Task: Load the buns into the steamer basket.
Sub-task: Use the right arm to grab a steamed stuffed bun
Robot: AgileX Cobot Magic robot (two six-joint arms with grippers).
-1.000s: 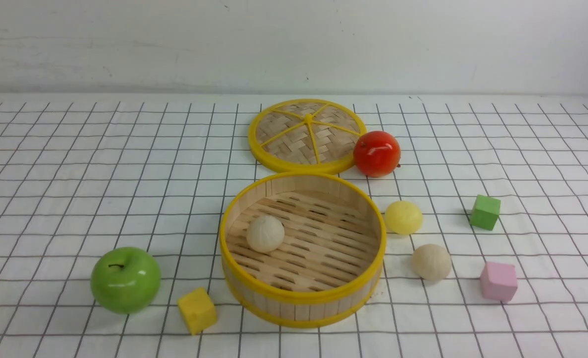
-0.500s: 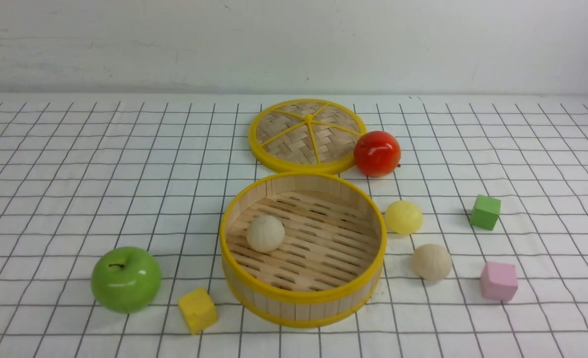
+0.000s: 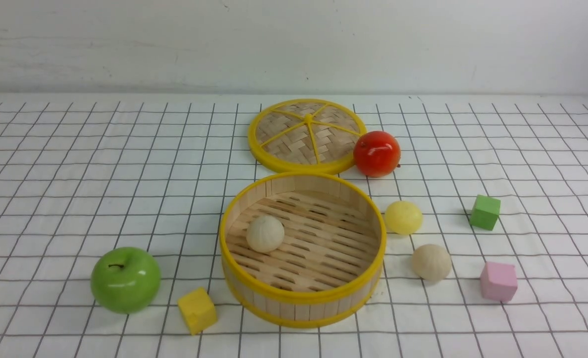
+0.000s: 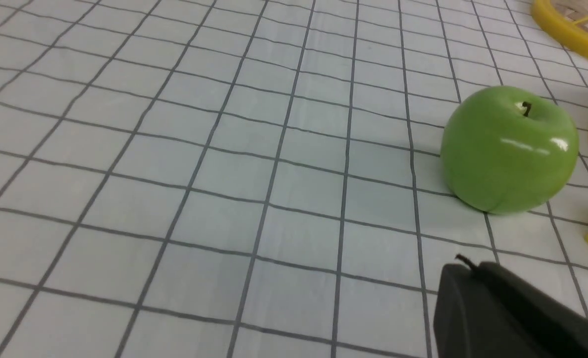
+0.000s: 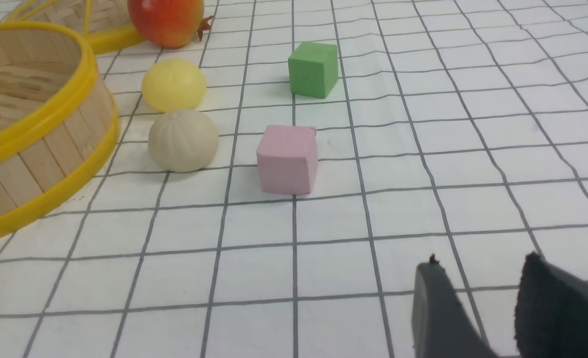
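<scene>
The steamer basket point(image 3: 301, 298) stands at the table's middle front. One off-white bun point(image 3: 265, 233) lies on its slotted floor, left of centre. The pale yellow bun point(image 3: 403, 217) and a beige bun point(image 3: 431, 262) lie on the cloth just right of the basket; they also show in the right wrist view, the yellow bun point(image 5: 174, 85) behind the beige bun point(image 5: 183, 140). My right gripper point(image 5: 482, 266) is open and empty, low over the cloth, well short of the buns. My left gripper point(image 4: 467, 271) is shut and empty, near the green apple. Neither gripper shows in the front view.
A green apple point(image 3: 125, 280) and a yellow cube point(image 3: 197, 310) lie left of the basket. The flat woven lid point(image 3: 306, 135) and a red fruit point(image 3: 377, 153) lie behind it. A green cube point(image 3: 485, 212) and a pink cube point(image 3: 498, 281) lie to the right.
</scene>
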